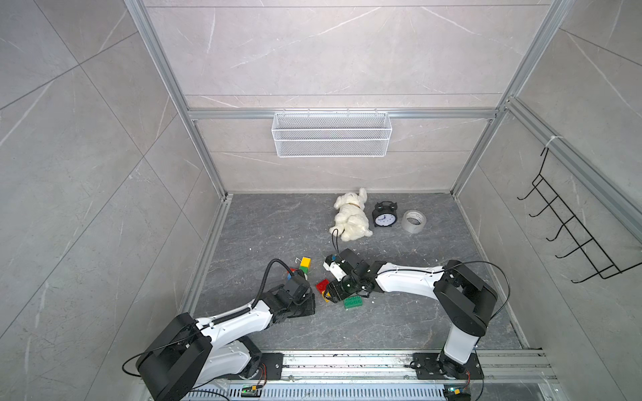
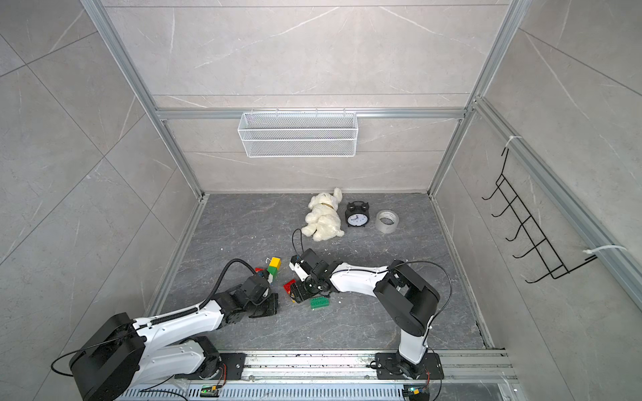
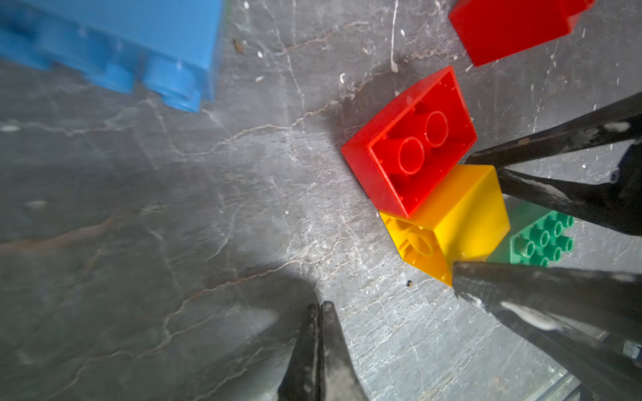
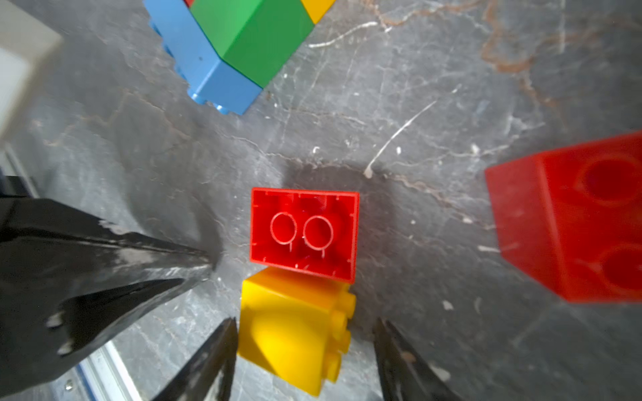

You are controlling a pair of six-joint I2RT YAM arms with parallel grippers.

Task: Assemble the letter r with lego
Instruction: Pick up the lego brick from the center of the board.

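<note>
The lego lies between my two arms. A yellow brick (image 4: 295,330) rests on its side between the spread fingers of my right gripper (image 4: 305,323), which is open; one finger is close to it, the other stands apart. Against it lies an upside-down red brick (image 4: 304,232). Another red brick (image 4: 569,222) lies apart, and a green flat brick (image 1: 353,302) lies beside the right gripper (image 1: 330,294). A blue, green and yellow stack (image 1: 305,266) stands further back. My left gripper (image 3: 319,305) is shut and empty, its tip on the floor near the red brick (image 3: 410,145).
A white plush toy (image 1: 351,217), a black alarm clock (image 1: 384,215) and a roll of tape (image 1: 414,221) sit toward the back wall. A wire basket (image 1: 331,133) hangs on that wall, and a black hook rack (image 1: 573,222) on the right wall.
</note>
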